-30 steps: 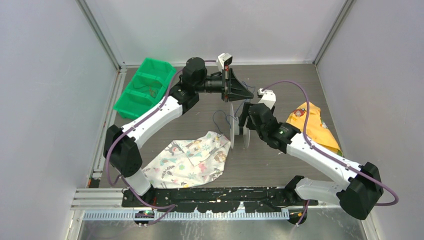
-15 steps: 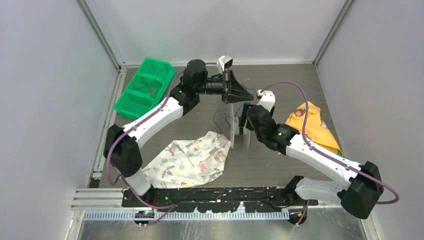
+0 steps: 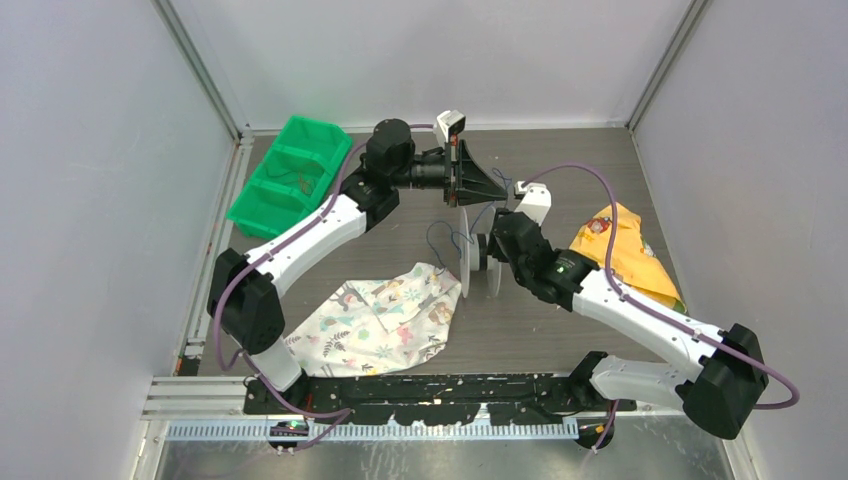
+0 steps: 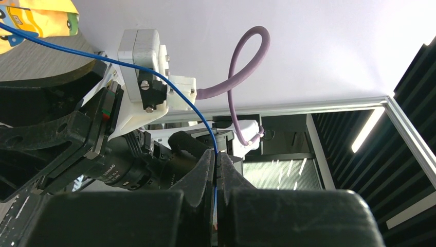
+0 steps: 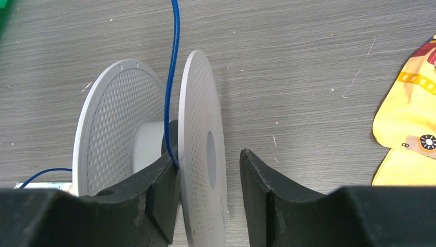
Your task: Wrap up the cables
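The pale grey two-disc spool [image 3: 478, 266] stands on edge on the table, with thin blue cable [image 3: 446, 236] in loose loops to its left. My left gripper [image 3: 488, 186] is above the spool and shut on the cable; in the left wrist view the cable [image 4: 169, 87] runs into the closed jaws of the left gripper [image 4: 216, 155]. My right gripper [image 5: 207, 154] is open and straddles the spool's right disc [image 5: 203, 144]. Its left finger [image 5: 162, 180] sits between the discs against the cable [image 5: 172, 77]. Its right finger [image 5: 262, 180] stands apart from the disc.
A green divided bin [image 3: 285, 175] stands at the back left. A patterned cloth [image 3: 385, 315] lies in front of the spool. A yellow cloth [image 3: 625, 250] lies at the right, and also shows in the right wrist view [image 5: 409, 128]. Walls enclose three sides of the table.
My right gripper has begun closing on the spool's right disc. The left gripper has stayed almost still, holding the cable.
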Controlling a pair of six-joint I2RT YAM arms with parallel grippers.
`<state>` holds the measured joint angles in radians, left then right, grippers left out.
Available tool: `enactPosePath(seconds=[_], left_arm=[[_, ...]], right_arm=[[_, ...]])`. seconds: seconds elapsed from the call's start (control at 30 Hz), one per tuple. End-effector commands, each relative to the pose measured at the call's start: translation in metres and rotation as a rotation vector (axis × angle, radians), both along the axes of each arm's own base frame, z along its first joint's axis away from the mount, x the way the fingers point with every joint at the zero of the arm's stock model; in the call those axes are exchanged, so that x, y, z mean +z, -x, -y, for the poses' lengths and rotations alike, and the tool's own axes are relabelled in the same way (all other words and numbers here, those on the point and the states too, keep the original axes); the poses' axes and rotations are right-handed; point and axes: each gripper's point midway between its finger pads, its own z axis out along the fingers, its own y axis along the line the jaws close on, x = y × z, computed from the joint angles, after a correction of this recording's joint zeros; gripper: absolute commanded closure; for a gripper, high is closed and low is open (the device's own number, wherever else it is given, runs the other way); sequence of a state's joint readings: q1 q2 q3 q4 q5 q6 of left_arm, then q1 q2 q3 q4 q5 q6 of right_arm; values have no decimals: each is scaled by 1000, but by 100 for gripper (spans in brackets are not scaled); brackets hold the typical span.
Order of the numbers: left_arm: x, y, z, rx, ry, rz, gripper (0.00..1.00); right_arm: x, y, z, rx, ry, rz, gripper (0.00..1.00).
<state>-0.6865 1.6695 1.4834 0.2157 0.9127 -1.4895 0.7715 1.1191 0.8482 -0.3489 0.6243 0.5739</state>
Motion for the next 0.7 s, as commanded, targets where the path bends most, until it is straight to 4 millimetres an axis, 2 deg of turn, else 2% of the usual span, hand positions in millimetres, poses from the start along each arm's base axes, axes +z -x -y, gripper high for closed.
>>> enactPosePath(seconds=[0.0,0.07,0.17,0.3,0.33,0.57,0.63,0.67], left_arm=[[11,6,-1,-24,41,42,99],[11,6,-1,-23,41,42,100],[11,6,-1,-23,43,43,100],[10,5,0,-21,43,42,99],[9,5,0,-23,42,41,99],[7,3,1,-21,18,63,99],[2,1,0,-13,-20,81,94],[2,0,-1,-9,-33,95,86]], right_arm=[[11,0,3,-23,-30,35,54],[10,2,3,-20,-30,32,57],[9,3,4,-18,-32,27,69],[9,4,4,-14,-29,24,97],[10,4,4,-15,-29,25,99],[26,5,9,-25,-20,36,99],[33,6,13,-36,-15,39,99],[37,6,14,-38,-9,40,99]])
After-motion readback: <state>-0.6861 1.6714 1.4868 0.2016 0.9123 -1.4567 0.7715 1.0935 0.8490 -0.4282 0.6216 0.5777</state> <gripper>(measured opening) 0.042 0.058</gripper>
